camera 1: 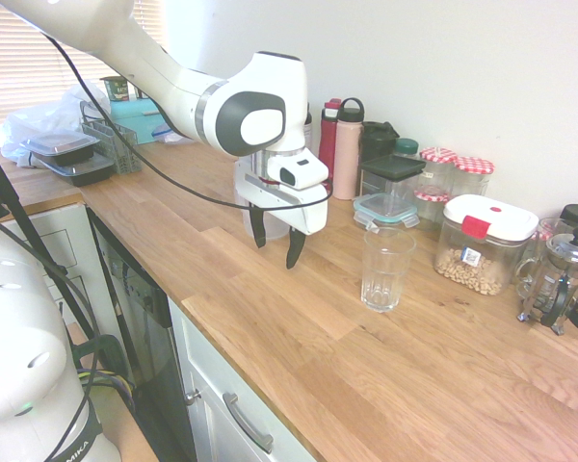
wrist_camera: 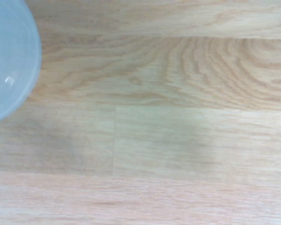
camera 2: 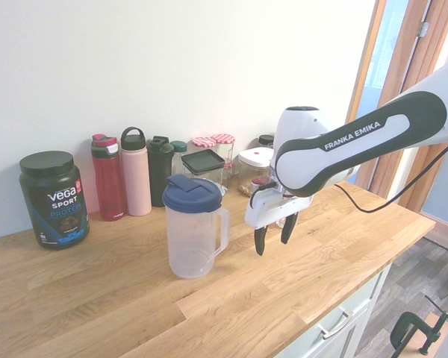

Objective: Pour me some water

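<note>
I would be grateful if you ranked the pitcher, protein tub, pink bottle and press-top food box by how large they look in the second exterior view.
1. Pitcher
2. Protein tub
3. Pink bottle
4. Food box

You have a clear, blue-lidded pitcher upright on the counter, its handle toward 3 o'clock in the second exterior view. In the first, your clear, ribbed glass stands upright at the pitcher's 4 o'clock, apart.
</note>
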Tool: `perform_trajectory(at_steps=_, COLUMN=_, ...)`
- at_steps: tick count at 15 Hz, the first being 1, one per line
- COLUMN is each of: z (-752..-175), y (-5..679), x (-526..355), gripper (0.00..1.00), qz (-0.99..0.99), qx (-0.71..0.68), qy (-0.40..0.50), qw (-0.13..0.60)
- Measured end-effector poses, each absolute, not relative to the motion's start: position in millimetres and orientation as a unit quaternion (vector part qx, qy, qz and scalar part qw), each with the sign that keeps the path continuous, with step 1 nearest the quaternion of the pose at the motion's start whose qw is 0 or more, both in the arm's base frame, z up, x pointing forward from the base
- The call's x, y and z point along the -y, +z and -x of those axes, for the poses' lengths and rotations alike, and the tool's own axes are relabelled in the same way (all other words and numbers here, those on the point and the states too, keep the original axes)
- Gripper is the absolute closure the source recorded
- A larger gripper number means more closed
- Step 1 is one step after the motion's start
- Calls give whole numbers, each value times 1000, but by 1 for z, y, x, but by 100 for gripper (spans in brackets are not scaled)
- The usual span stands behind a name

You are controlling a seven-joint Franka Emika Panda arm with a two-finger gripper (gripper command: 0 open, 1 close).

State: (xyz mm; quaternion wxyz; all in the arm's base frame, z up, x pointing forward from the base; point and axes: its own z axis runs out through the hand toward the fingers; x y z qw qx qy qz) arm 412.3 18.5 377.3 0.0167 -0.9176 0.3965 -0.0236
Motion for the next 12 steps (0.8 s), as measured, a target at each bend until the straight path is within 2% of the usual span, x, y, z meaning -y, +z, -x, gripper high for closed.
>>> perform_trajectory(at_steps=4, z=-412, y=392, x=-22, gripper=0, qz=918, qx=-393, qy=-38, qw=21)
perform_trajectory(at_steps=9, z=-360, y=504, x=-76, gripper=0, qz=943, qx=-310, qy=-116, qw=38)
perform_trajectory(at_steps=12, z=-343, y=529, x=-114, gripper=0, qz=954, qx=-244, qy=-164, qw=51)
